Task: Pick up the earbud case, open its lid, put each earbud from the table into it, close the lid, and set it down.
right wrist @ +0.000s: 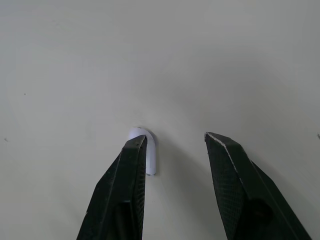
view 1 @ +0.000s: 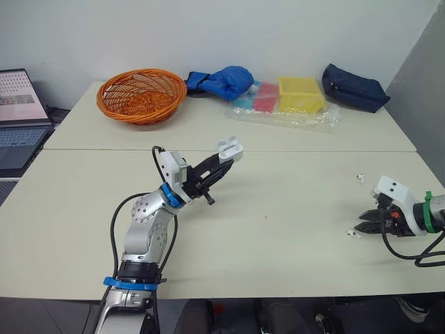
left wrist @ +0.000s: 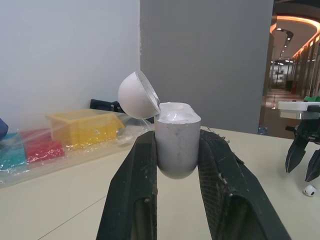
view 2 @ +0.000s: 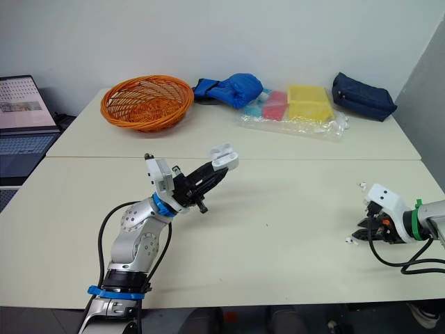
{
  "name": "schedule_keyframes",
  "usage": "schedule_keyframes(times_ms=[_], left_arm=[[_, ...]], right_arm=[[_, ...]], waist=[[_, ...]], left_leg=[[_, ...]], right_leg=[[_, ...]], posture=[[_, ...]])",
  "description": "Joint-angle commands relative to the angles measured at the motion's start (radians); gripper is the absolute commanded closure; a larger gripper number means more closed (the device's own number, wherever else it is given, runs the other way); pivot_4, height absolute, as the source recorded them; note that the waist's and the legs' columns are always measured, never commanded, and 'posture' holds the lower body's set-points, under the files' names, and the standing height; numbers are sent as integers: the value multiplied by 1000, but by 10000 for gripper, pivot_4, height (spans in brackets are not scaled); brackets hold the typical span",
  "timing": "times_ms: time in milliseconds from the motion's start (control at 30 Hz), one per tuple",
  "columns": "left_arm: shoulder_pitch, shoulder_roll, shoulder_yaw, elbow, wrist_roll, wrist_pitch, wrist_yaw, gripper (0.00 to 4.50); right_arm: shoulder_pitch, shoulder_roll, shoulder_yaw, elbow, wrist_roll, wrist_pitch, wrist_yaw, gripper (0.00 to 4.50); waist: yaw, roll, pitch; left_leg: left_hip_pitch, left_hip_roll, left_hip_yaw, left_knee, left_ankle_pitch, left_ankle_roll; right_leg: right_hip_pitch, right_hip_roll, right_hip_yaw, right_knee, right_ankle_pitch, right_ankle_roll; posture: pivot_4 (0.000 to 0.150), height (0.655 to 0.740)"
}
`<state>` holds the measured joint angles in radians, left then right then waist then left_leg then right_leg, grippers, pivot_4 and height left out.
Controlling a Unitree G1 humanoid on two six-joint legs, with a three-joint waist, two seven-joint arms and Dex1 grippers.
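One jaw of the right gripper (right wrist: 175, 141) partly hides the earbud (right wrist: 151, 152).

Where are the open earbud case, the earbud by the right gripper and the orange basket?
earbud case (left wrist: 176, 145): left wrist view, on its rounded lower body.
earbud (right wrist: 150, 152): right wrist view, on its white side.
orange basket (view 1: 142, 115): left eye view, on its woven front wall.

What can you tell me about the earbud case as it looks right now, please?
The earbud case is a small, glossy white, plastic-looking capsule with a rounded base. Its domed lid is open, swung back on one side. The left gripper clamps the body between its two black fingers, holding it raised above the table, touching nothing else. Whether anything sits inside is unclear.
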<state>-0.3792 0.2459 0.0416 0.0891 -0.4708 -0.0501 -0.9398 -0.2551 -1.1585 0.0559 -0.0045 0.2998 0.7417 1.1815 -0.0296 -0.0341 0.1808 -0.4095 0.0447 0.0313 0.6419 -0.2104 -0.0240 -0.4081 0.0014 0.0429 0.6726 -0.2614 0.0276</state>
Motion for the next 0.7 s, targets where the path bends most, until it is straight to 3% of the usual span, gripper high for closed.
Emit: schedule_keyframes(times_ms=[33,700], left_arm=[[-14,0,3,-21,-13,-10,-6,37408],[-1,2,2,-40,-15,-3,-6,37408]], right_arm=[[4,-25,-35,-35,31,25,36,26294],[-13,-4,-5,3,-33,-15,-7,26294]], waist=[[0,0,0],[0,0,0]], left_leg=[[0,0,0,0,0,0],[0,0,0,0,0,0]], right_leg=[[0,0,0,0,0,0],[0,0,0,0,0,0]], posture=[[1500,7400],[1500,7400]])
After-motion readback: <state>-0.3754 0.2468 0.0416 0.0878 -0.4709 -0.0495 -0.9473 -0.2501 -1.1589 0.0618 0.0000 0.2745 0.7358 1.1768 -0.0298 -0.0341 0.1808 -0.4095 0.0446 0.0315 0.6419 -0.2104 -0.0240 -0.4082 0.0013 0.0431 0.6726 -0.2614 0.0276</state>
